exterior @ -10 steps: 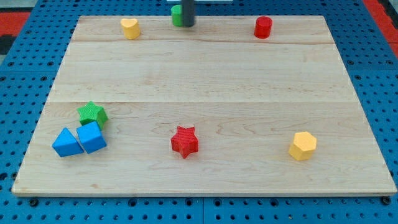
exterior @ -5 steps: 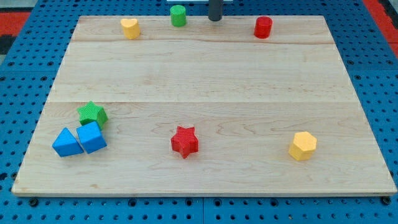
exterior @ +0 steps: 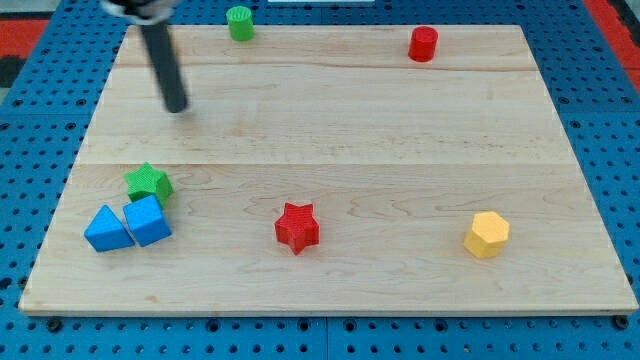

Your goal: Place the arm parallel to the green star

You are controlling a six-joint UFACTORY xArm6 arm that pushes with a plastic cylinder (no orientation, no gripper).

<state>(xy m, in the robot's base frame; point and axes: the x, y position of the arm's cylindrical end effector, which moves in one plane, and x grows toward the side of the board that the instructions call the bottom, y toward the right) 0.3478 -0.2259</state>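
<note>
Claw [exterior: 177, 107], just a bare rod tip with no jaws to part, has swept across from the counter's [exterior: 400, 130] top edge to the view's left, green star [exterior: 149, 183] now below it and near, nearly lined up.

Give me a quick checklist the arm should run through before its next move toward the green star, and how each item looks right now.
1. My tip in view: ok.
2. Green star located, below my tip at the view's left: ok.
3. Bare board between tip and star: ok.
4. My tip level with the star: not ok, it sits nearer the view's top.
5. Blue blocks beside the star, risk of a nudge: touching cannot tell.
6. Red star and yellow block out of the way: ok.
</note>
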